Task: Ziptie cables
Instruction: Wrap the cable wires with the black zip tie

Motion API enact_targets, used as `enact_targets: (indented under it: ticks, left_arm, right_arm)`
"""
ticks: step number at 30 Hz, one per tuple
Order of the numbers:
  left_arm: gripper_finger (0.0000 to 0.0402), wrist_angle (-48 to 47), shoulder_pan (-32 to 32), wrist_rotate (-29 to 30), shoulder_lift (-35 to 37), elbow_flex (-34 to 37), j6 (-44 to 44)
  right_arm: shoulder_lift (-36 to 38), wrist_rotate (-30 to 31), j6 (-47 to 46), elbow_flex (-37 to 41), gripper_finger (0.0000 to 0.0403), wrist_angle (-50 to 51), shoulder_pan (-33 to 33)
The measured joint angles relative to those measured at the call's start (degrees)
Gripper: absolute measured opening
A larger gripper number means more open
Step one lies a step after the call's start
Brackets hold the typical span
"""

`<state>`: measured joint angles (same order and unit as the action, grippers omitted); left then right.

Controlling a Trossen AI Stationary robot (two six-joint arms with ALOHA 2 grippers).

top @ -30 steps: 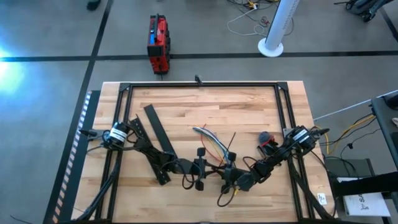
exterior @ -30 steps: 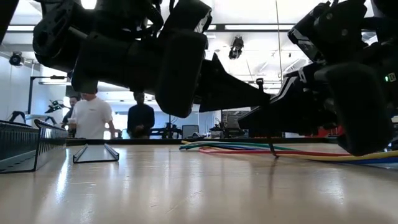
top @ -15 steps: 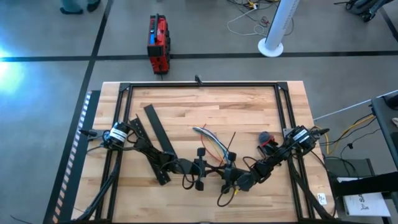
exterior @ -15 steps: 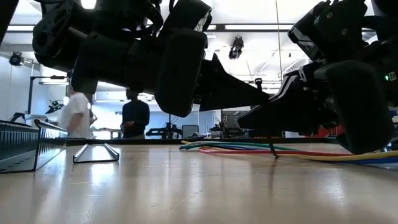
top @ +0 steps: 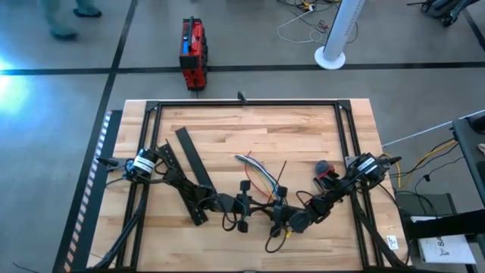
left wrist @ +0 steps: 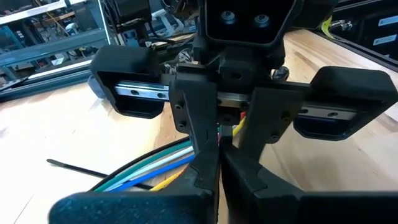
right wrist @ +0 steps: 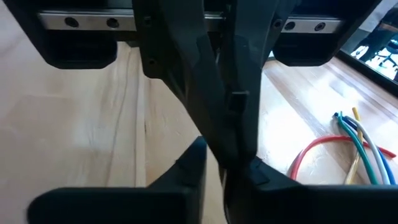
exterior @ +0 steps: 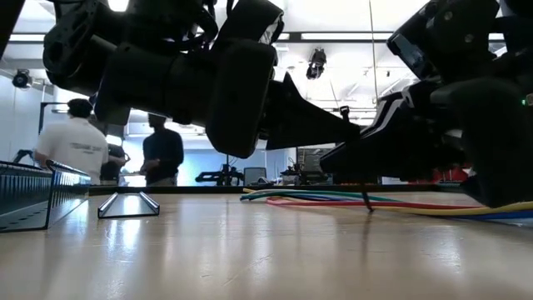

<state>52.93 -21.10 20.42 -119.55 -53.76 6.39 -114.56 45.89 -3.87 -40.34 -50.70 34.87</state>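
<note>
Two grippers meet tip to tip over the near middle of the wooden table (top: 303, 136). The left gripper (top: 256, 208) has its fingers pressed together; whether anything thin is pinched between them cannot be told. Directly facing it, the right gripper (top: 279, 215) shows its fingers (left wrist: 202, 118) drawn close, with a narrow gap; whether they hold anything cannot be told either.

The cables (top: 258, 176), in blue, green, white, yellow, orange and red, lie on the tabletop just beyond the two sets of jaws, passing beneath the meeting point and trailing out on the far side of the grippers. In the left wrist view the cables (left wrist: 149, 168) run under the facing jaws. A thin black zip tie (top: 281, 171) lies across the cables, just beyond the jaws.

Farther off, to the left gripper's side, black slotted bars (top: 192, 159) lie flat. In the room behind, two people (exterior: 71, 146) stand.
</note>
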Motion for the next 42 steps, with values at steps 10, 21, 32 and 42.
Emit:
enact_targets:
  ticks: [10, 21, 32, 42]
  left_arm:
    - [0.0000, -1.6, 0.2, 0.4, -0.1, 0.1, 0.0]
    - [0.0000, -2.6, 0.3, 1.1, -0.2, 0.1, -0.4]
    - [0.0000, -1.9, 0.2, -2.1, -0.2, -1.1, -0.9]
    - [0.0000, -8.2, 0.3, -3.1, -0.1, -4.0, 0.6]
  right_arm:
    - [9.3, -3.6, -10.1, 0.0, 0.0141, 20.6, 0.5]
    - [23.7, -3.9, -14.9, -0.1, 0.0162, 38.4, 3.9]
    - [26.4, -3.9, -21.5, -0.1, 0.0127, 44.8, 3.6]
    - [27.3, -1.1, -55.8, 0.0, 0.0101, 66.2, 1.5]
